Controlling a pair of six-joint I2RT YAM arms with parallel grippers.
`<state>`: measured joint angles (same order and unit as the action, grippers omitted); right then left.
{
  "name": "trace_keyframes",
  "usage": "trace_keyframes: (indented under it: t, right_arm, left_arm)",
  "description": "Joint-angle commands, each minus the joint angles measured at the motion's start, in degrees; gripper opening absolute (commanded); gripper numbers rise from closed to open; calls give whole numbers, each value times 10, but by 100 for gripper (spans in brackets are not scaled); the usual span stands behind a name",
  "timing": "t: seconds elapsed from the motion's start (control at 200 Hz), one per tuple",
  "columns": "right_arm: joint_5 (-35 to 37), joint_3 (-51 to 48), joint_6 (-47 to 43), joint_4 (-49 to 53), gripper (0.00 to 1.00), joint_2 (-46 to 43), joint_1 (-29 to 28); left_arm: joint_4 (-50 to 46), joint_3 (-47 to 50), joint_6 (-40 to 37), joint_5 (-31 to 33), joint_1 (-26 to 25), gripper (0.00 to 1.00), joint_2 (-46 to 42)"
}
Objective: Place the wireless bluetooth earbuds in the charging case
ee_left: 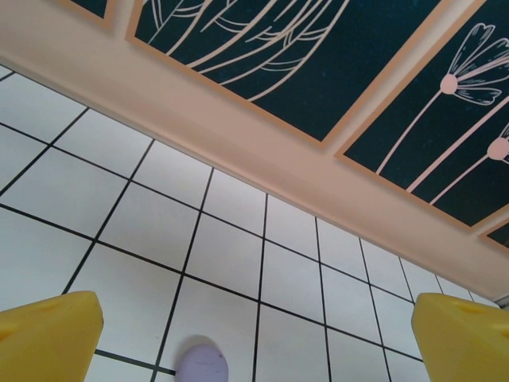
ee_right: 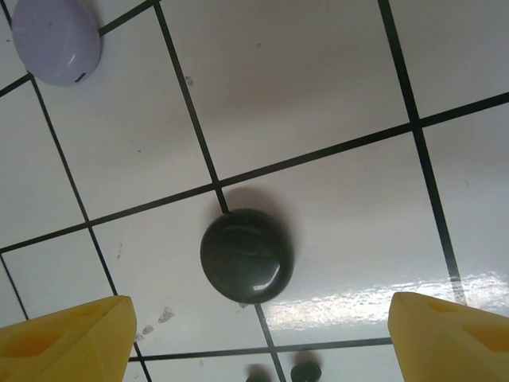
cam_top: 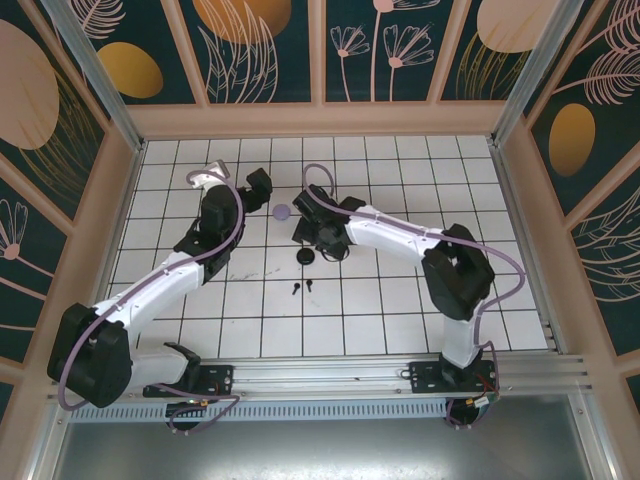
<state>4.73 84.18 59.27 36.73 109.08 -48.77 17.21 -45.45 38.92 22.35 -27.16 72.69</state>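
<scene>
Up-left of the shut black charging case, the left end effector gapes wide and empty above a lilac case, bare counter running to the back wall, while the right end effector, also wide and empty, hangs over the black case, with two tiny black earbuds just near-side of it.

Table: lilac case, black case, earbuds

The black charging case is smooth, glossy plastic; the lilac case near it, glossy plastic too; the tiled table beneath it, glossy
</scene>
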Motion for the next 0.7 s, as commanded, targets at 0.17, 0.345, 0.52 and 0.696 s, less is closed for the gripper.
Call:
trace_keyframes:
  t: [0.17,0.345,0.52,0.696]
  right_arm:
    - [9,97,12,70,83,69,-12]
    - [16,145,8,100,83,101,-16]
    - [33,166,19,124,83,115,-19]
    - [33,171,25,132,83,126,-27]
  left_arm:
    - [0,15,1,-67,36,99,-27]
    - [9,28,-3,-72,45,99,-47]
    - [7,40,-3,-57,55,99,-65]
    - [5,43,-12,-51,57,99,-71]
